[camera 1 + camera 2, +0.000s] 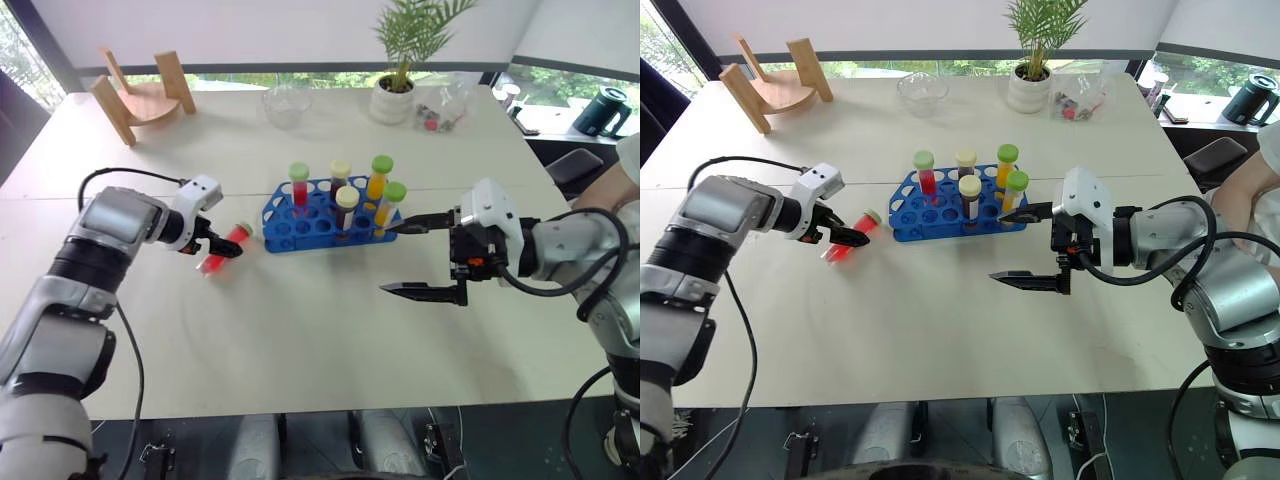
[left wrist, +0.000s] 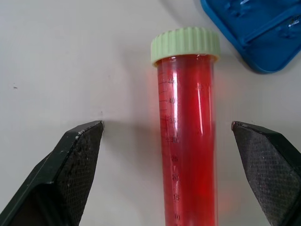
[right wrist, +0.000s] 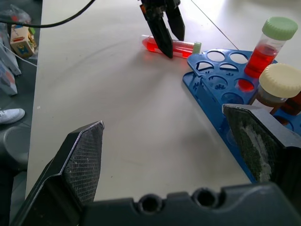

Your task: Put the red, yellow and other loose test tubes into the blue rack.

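Observation:
A loose red test tube [image 1: 228, 243] with a pale green cap lies on the white table just left of the blue rack [image 1: 276, 216]. My left gripper [image 1: 220, 251] is open and low over it, one finger on each side of the tube [image 2: 186, 141], not touching it. Several capped tubes stand in the rack: a red one [image 1: 299, 186], two brown ones with cream caps [image 1: 346, 206], an orange one [image 1: 378, 176] and a yellow one [image 1: 392, 205]. My right gripper [image 1: 385, 260] hangs open and empty just right of the rack, pointing toward it.
At the table's far side stand a wooden stand [image 1: 140, 95], a glass bowl [image 1: 287, 105], a potted plant [image 1: 395, 92] and a clear bag of small items [image 1: 442, 108]. A black kettle [image 1: 603, 110] and a person's sleeve [image 1: 628, 160] are at the far right.

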